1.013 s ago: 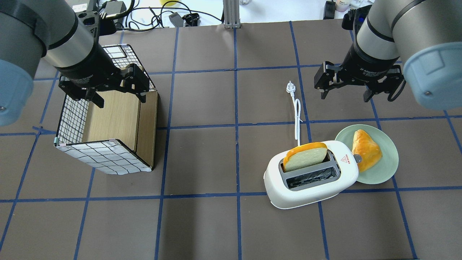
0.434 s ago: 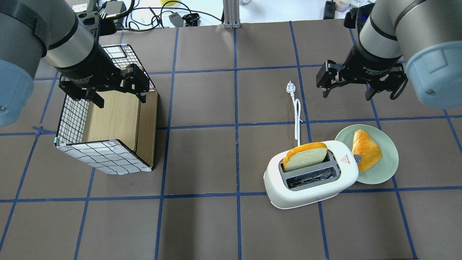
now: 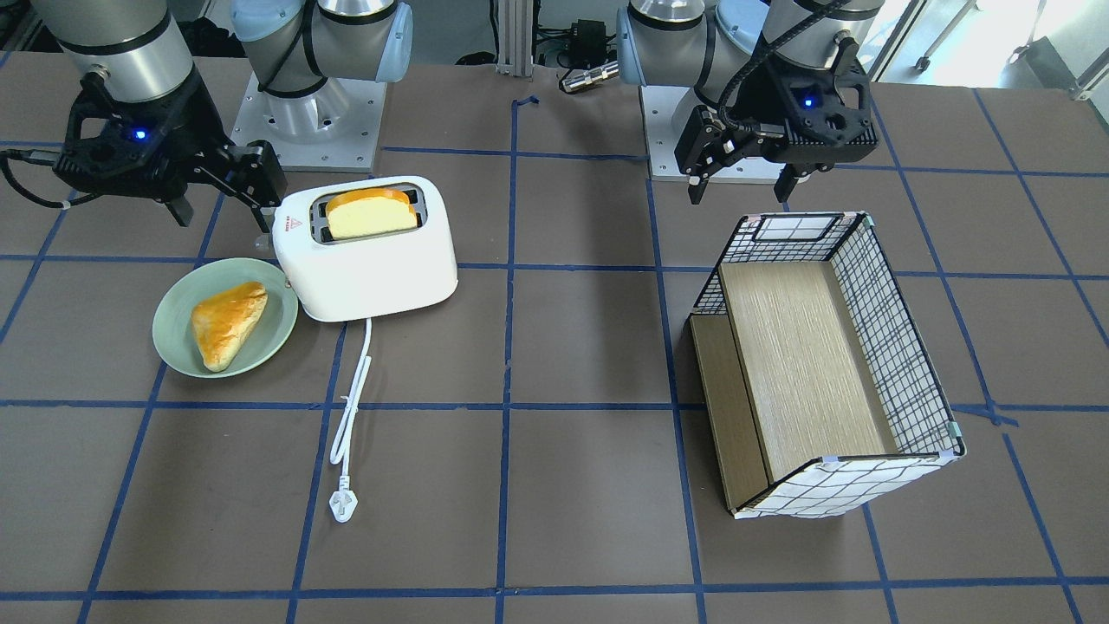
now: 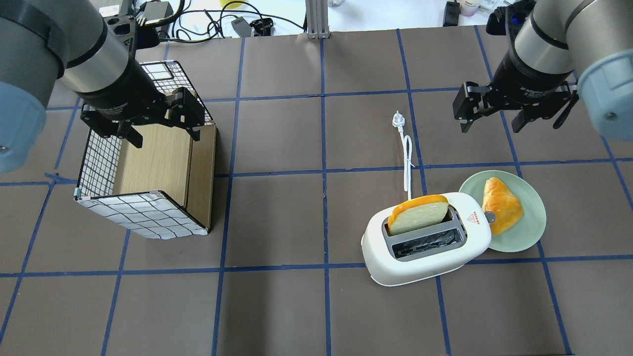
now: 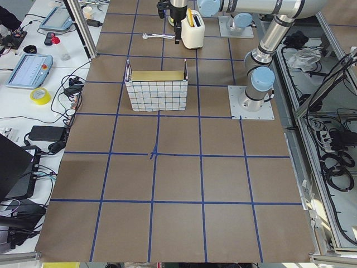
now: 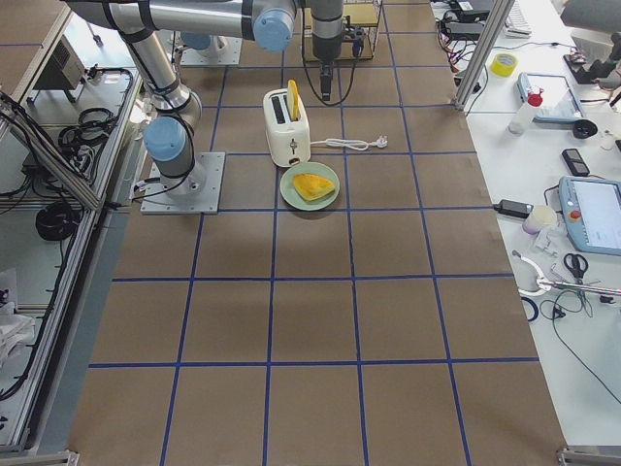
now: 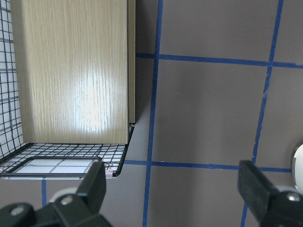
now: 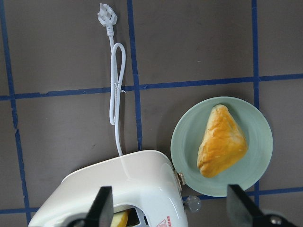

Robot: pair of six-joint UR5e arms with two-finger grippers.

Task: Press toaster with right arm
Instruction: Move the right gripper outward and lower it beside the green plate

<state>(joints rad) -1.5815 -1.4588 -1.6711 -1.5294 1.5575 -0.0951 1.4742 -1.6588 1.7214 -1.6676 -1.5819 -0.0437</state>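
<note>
The white toaster (image 4: 425, 257) stands at the right of the table, with a bread slice (image 4: 418, 215) upright in its far slot and a small lever knob (image 4: 489, 216) on the end towards the plate. It also shows in the front view (image 3: 372, 269) and the right wrist view (image 8: 123, 184). Its white cord (image 4: 406, 163) and plug (image 4: 396, 120) lie on the table beyond it. My right gripper (image 4: 490, 129) is open and empty, hovering beyond the toaster and plate, apart from both. My left gripper (image 4: 165, 139) is open and empty above the basket.
A pale green plate (image 4: 529, 232) with a golden pastry (image 4: 502, 205) touches the toaster's right end. A wire basket (image 4: 143, 217) with a wooden floor sits at the left. Cables and devices lie beyond the table's far edge.
My right gripper has moved to the right and a little farther from the toaster, still open. The left arm, toaster and plate have not moved.
</note>
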